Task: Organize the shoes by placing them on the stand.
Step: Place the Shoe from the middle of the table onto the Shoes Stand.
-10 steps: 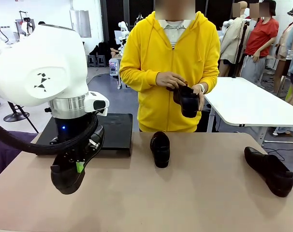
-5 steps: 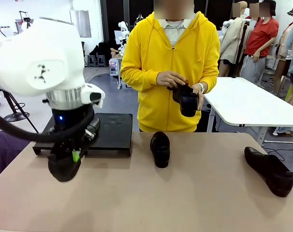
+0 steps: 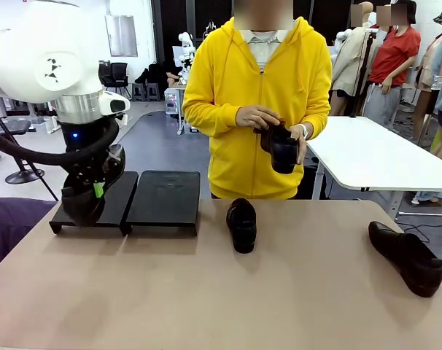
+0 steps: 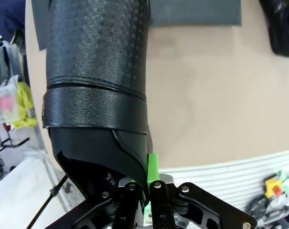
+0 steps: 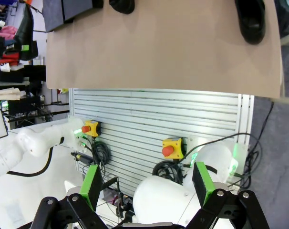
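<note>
**Left claw holds a shoe at the stand's left platform**

Our left claw (image 4: 151, 168) is closed tight, its green pads pinching the collar edge of a glossy black shoe (image 4: 97, 71) that hangs from it. In the front view that shoe sits low over the left platform of the stand (image 3: 163, 195); we cannot tell whether it touches. Our left arm (image 3: 49, 62) comes in above the stand's left end, wrist pointing straight down.

To the right of the stand, a second shoe (image 3: 241, 224) lies on the table (image 3: 279, 306), near the stand's right edge. A third shoe (image 3: 407, 257) lies well apart from the stand, by the table's right end. Behind and to the right of the stand, a person's hands (image 3: 256, 117) hold a fourth shoe (image 3: 283, 149) at chest height.

Our right claw (image 5: 145, 183) stands wide open and empty, far back from the stand, off the table.
</note>
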Robot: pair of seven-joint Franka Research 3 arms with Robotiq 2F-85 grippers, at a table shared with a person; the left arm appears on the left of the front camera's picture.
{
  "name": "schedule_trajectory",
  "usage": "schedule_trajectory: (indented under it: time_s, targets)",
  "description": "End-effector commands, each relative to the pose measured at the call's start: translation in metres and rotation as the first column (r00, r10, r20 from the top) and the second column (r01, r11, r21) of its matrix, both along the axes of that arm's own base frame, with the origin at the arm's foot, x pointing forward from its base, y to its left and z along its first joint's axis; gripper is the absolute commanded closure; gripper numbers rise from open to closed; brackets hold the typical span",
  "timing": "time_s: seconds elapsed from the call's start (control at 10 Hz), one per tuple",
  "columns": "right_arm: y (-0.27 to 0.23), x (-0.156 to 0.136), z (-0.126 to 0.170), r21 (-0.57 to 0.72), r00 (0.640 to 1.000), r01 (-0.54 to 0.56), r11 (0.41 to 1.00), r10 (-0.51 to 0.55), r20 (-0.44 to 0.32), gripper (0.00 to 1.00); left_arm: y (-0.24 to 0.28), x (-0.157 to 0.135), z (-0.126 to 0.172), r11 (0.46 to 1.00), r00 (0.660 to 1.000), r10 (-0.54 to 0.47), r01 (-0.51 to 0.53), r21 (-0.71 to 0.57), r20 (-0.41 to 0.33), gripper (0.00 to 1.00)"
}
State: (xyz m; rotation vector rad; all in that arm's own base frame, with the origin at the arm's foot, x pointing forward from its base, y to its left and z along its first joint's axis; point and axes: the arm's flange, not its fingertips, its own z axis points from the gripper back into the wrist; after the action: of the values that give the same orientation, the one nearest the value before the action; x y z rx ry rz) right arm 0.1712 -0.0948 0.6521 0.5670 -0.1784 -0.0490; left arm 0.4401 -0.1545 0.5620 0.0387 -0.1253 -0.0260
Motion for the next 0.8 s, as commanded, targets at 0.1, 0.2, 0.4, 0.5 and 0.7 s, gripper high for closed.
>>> schedule_trajectory:
  time_s: [0.1,0.2,0.4,0.5,0.7]
  targets:
    - [-0.001,-0.001,0.005,0.011,1.0,-0.023,1.0,0.023,0.01,0.0,-0.012,0.063,-0.031,1.0,0.997,-0.028,0.029,-0.006,0.075,1.0]
    - [-0.001,-0.001,0.005,0.011,1.0,-0.023,1.0,0.023,0.01,0.0,-0.018,0.088,-0.046,0.994,0.987,-0.106,0.105,0.013,0.118,1.0]
    - [-0.001,-0.001,0.005,0.011,1.0,-0.023,1.0,0.023,0.01,0.0,-0.015,0.119,-0.061,0.993,0.99,-0.113,0.114,-0.013,0.088,1.0]
    - [-0.001,-0.001,0.005,0.011,1.0,-0.023,1.0,0.023,0.01,0.0,-0.021,0.123,-0.059,0.988,0.99,-0.135,0.132,-0.081,-0.032,1.0]
    - [-0.001,-0.001,0.005,0.011,1.0,-0.023,1.0,0.023,0.01,0.0,-0.02,0.107,-0.078,0.996,0.992,-0.09,0.091,-0.002,0.09,1.0]
